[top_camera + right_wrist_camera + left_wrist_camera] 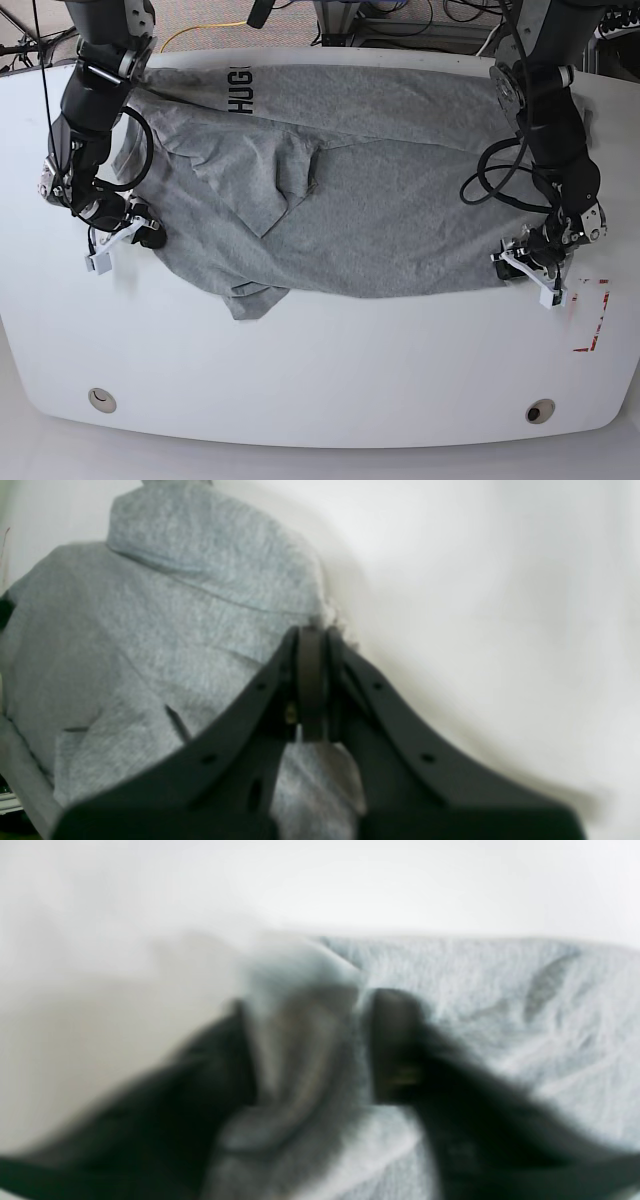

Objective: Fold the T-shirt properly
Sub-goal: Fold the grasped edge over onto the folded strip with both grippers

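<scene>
Grey cotton, our T-shirt [400, 225] lies broad across the bench [300, 400], its near edge stretching between our right fingers [314, 685], closed on cloth, and our left fingers [315, 1050], parted around a ruck, their grip unclear.

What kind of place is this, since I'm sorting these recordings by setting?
Probably a robot lab or test workstation: two black robot arms, loose dark cables and a white tabletop with round holes suggest it.
</scene>
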